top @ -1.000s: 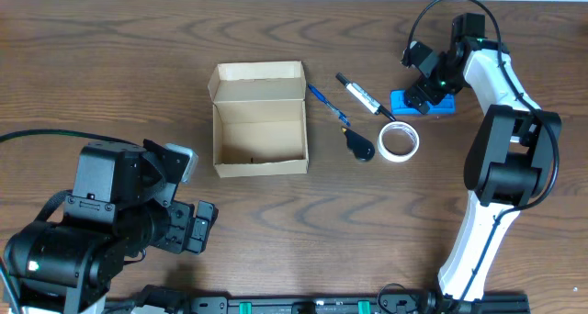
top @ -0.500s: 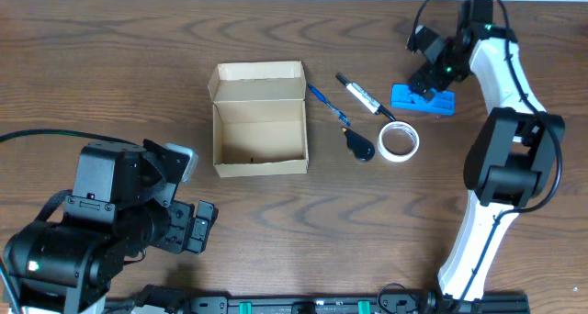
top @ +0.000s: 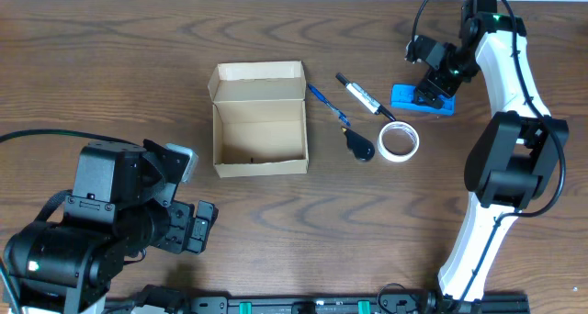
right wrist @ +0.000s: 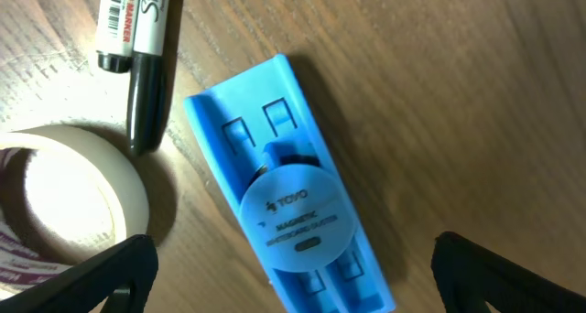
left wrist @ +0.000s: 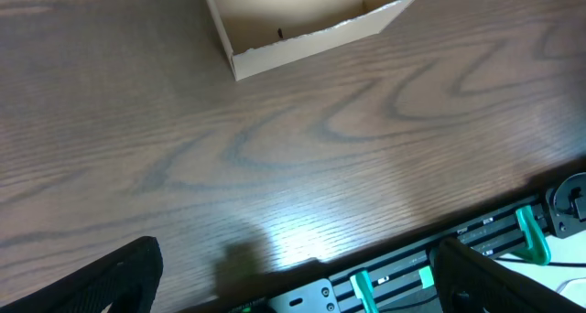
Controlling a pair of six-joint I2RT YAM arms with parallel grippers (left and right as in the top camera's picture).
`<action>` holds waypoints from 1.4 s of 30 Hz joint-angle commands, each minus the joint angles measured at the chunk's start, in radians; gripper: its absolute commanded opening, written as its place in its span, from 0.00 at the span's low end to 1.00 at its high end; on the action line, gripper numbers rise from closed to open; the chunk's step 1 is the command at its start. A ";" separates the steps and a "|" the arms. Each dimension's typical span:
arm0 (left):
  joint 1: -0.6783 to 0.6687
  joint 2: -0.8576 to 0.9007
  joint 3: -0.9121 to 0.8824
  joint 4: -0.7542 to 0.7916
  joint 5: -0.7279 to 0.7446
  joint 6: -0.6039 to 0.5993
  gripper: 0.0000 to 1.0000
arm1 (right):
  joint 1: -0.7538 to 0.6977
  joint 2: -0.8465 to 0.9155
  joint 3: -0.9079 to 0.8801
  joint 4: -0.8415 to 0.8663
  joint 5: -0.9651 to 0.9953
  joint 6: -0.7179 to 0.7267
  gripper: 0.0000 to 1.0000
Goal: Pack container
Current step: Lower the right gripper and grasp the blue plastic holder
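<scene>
From overhead, the small tan cardboard box (top: 260, 135) sits open on the brown wooden bench (top: 367, 222), left of centre. It is well apart from the right end effector (top: 434, 83) at the far right.

In the left wrist view, the left end effector (left wrist: 298, 263) is spread wide and empty, with the box beyond it.

In the right wrist view, the jaws gape wide and hold nothing above the blue rectangular plastic case (right wrist: 293, 212), which lies diagonally. Best to square up across its narrow sides and descend centred, clear of the white tape roll (right wrist: 64, 203) and the black marker (right wrist: 146, 66).
</scene>
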 commanded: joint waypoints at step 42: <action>0.002 -0.001 0.017 -0.004 0.006 0.018 0.95 | 0.063 0.163 0.002 0.068 0.147 -0.013 0.95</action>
